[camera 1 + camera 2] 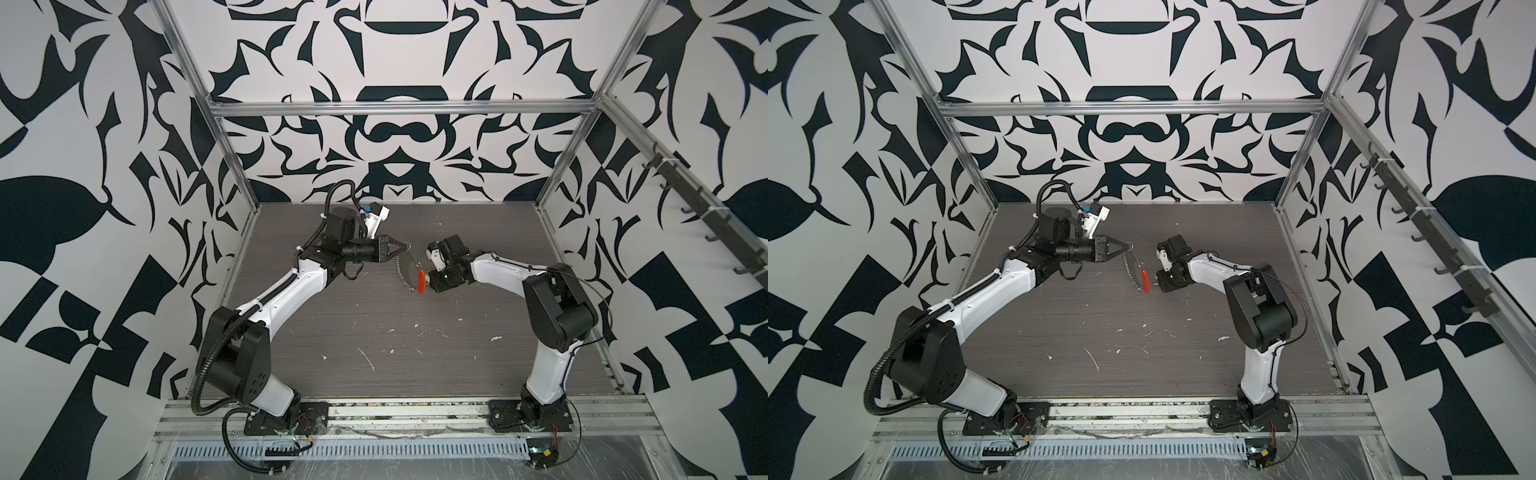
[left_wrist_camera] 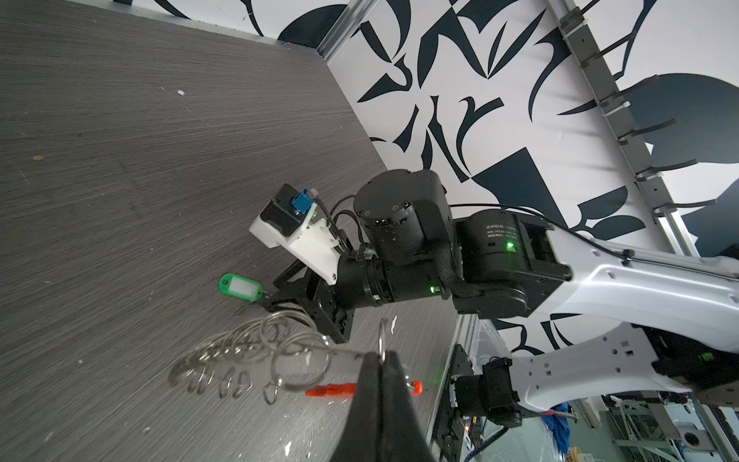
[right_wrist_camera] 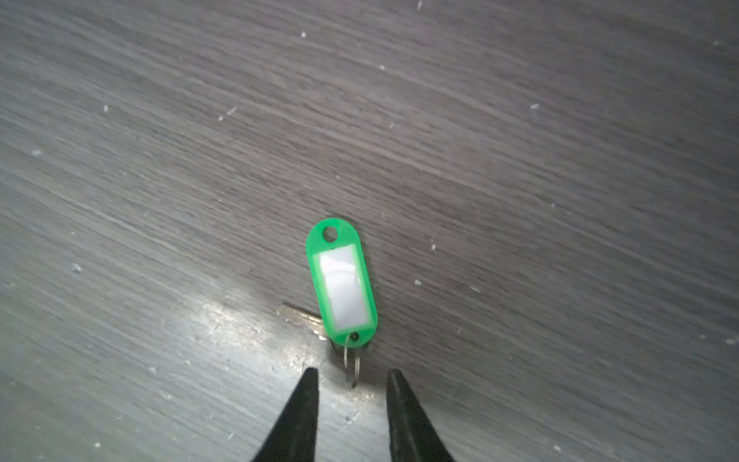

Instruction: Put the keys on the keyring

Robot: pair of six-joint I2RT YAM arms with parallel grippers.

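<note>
The keys lie flat on the dark table: a green tag (image 3: 342, 284) with a white label, a silver key (image 3: 299, 317) under it and a small split ring (image 3: 352, 366). My right gripper (image 3: 352, 374) hovers over them, open, with the split ring between its fingertips and untouched. The tag (image 2: 241, 287) also shows in the left wrist view; in both top views the right wrist hides most of it. My left gripper (image 2: 383, 355) is shut on the keyring's wire. The keyring (image 1: 402, 270) hangs below it, strung with silvery rings (image 2: 256, 352) and a red segment (image 1: 421, 282).
The right wrist (image 1: 446, 276) sits close beside the keyring's red segment (image 1: 1145, 281). White flecks (image 1: 368, 358) dot the table's front half. Aluminium frame posts (image 1: 237, 166) and patterned walls close in the table on three sides.
</note>
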